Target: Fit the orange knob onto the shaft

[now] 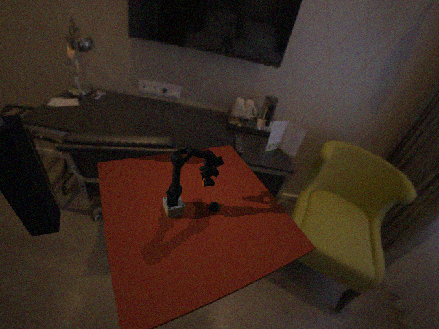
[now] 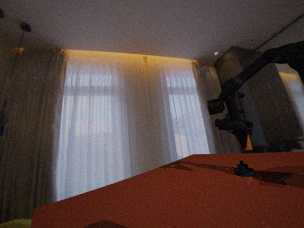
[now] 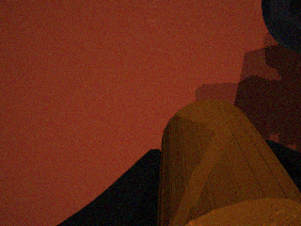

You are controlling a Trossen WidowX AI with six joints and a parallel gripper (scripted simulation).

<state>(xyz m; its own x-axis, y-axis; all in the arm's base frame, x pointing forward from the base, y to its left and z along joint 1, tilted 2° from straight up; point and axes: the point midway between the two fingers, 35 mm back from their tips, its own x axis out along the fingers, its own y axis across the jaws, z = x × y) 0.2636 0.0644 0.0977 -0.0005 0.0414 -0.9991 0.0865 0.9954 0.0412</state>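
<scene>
My gripper point(image 1: 208, 181) point(image 2: 246, 146) point(image 3: 211, 155) is shut on the orange knob point(image 1: 204, 181) point(image 2: 249, 143) point(image 3: 212, 165) and holds it well above the red table. The dark fingers hide part of the knob. The round dark pedestal point(image 1: 214, 207) point(image 2: 243, 172) point(image 3: 288, 21) stands on the table, below the knob in the top and exterior views and at the top right corner of the wrist view. Its dark shaft point(image 2: 241, 163) stands upright and bare in the exterior view. The shaft's flat side cannot be made out. The knob and shaft are apart.
The red table point(image 1: 212, 255) point(image 2: 156, 196) point(image 3: 85, 85) carries the arm's pale base point(image 1: 173, 209) beside the pedestal. Arm shadows fall around the pedestal. A yellow chair point(image 1: 343, 219) stands beyond the table's right edge, and a dark desk point(image 1: 141, 116) behind the table.
</scene>
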